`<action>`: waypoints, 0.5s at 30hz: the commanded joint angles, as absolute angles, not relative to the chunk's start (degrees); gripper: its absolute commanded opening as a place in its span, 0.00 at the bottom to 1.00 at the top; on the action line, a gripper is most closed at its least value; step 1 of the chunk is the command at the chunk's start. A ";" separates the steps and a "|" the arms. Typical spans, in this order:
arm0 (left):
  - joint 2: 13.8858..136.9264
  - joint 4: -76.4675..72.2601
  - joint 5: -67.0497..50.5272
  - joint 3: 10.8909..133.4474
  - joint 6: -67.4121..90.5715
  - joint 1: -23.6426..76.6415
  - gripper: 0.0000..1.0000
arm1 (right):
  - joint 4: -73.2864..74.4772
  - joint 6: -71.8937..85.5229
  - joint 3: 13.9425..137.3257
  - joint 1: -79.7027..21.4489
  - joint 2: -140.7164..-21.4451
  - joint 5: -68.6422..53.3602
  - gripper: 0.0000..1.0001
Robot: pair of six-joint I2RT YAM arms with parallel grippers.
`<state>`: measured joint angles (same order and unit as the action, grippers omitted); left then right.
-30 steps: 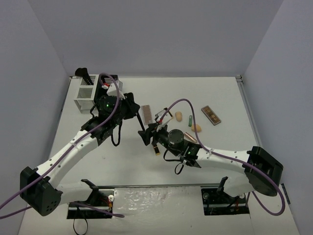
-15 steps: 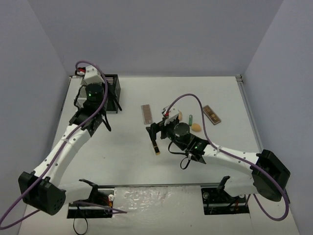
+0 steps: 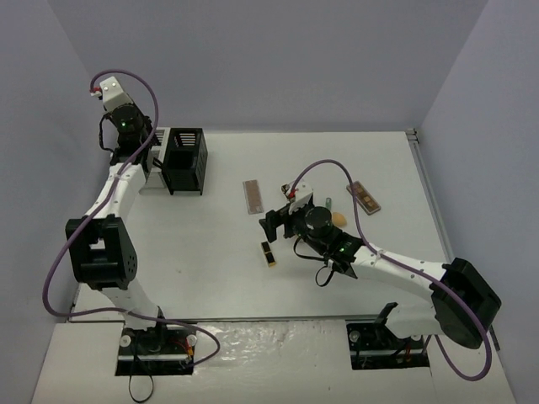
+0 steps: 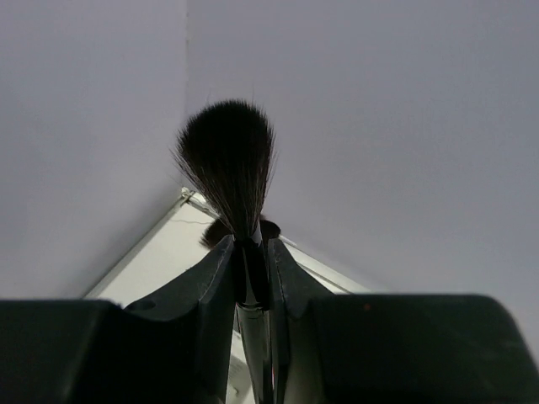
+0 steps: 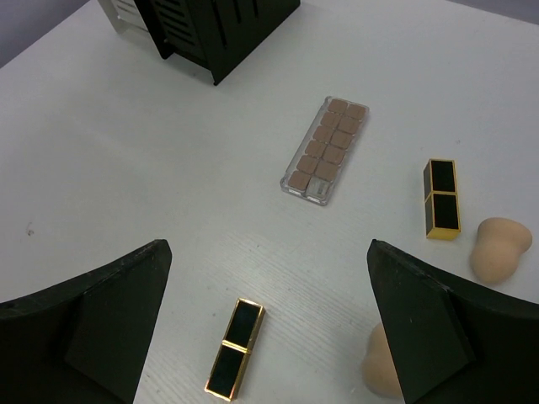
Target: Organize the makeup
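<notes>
Overhead view of a white table (image 3: 194, 252) w/ two robot arms.

The left arm is raised high at the far-left corner, above a black slatted bin (image 3: 185, 160) and a white bin (image 3: 152, 172) just beside it. In its wrist view the left gripper (image 4: 251, 252) is nearly closed, pinching the thin handle of a black makeup brush (image 4: 227, 160). The bristles fan upward beyond the fingertips, against the grey wall.

The right arm reaches to mid-table. The right gripper (image 5: 267, 246) is spread fully wide and holds nothing.

- A black-and-gold lipstick (image 5: 234, 345) lies flat on the table below, in the gap between the two fingers. It sits a bit off-centre, touching neither.
- A second lipstick (image 5: 442, 198) lies farther out, near the other finger's side.
- A peach egg-shaped sponge (image 5: 500, 249) sits just beside the second lipstick.
- Another peach sponge (image 5: 383, 370) is partly hidden by the finger next to it.
- A clear palette w/ tan pans (image 5: 325, 150) lies ahead of the gripper, between it and the black bin.
- In the overhead view, a small green tube (image 3: 328, 204) and a dark palette (image 3: 365, 197) lie to the right of the gripper, near each other but apart.
</notes>
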<state>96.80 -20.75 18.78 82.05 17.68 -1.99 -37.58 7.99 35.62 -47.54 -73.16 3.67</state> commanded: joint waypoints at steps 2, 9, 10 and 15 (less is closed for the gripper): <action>103.86 -32.97 17.85 93.67 13.03 -4.72 0.00 | -42.01 6.86 37.60 -46.23 -76.88 -1.05 1.00; 115.37 -29.23 16.63 102.81 12.15 -5.98 0.00 | -43.18 6.71 37.56 -45.05 -79.05 -2.49 1.00; 116.17 -29.01 16.22 103.14 12.10 -5.98 0.00 | -43.15 6.77 37.62 -44.92 -79.33 -2.63 1.00; 118.69 -27.89 14.40 102.84 13.62 -5.98 0.00 | -43.36 6.89 37.08 -44.79 -79.68 -2.72 1.00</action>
<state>119.96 -25.44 16.51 100.13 13.49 -5.85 -38.42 7.34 35.62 -45.31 -79.99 -1.74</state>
